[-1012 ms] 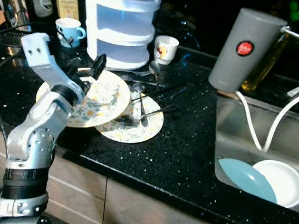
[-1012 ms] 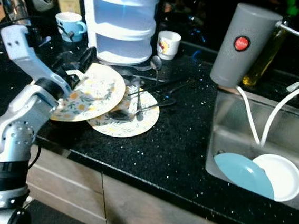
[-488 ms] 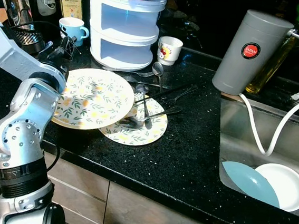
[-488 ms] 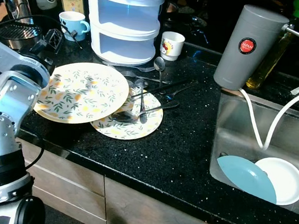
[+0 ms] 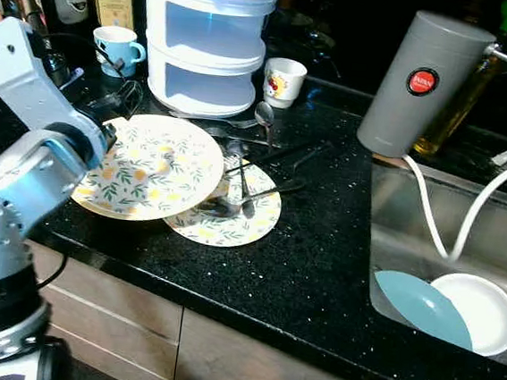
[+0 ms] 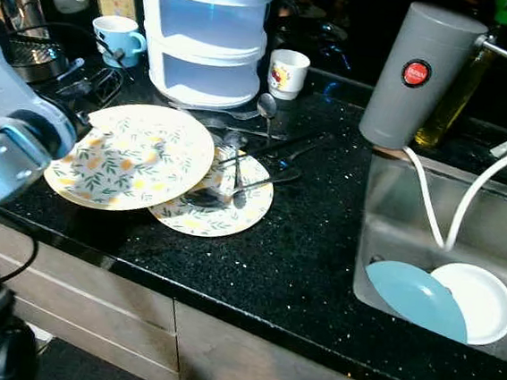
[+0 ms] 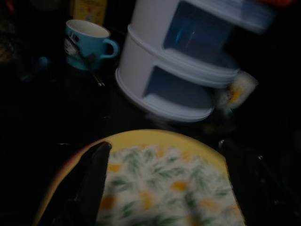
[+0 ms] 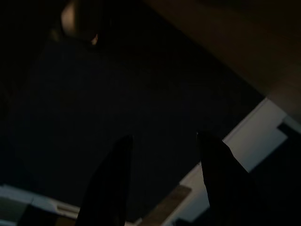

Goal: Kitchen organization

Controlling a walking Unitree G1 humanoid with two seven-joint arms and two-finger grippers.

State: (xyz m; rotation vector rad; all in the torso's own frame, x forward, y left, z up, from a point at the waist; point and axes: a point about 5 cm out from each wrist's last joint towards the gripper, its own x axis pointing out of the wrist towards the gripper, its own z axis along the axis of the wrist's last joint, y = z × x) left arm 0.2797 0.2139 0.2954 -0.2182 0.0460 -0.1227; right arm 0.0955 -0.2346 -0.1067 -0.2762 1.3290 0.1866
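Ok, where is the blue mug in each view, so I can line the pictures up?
Left eye view: blue mug far left on the counter, left of the white drawer tower.
Right eye view: same spot, mug handle toward the tower.
Left wrist view: beyond the floral plate, beside the tower.
Right wrist view: too dark to make it out.
Shared landmark: the white drawer tower.

On the black speckled counter [image 6: 311, 249] before me, a large yellow-rimmed plate with a leaf pattern [image 6: 131, 156] overlaps a smaller matching plate [image 6: 220, 209] strewn with dark cutlery [image 6: 246, 176]. My silver left arm [image 6: 5, 153] reaches in at its edge. A blue plate [image 6: 414, 300] and white bowl [image 6: 476, 301] sit in the steel sink [image 6: 386, 212].
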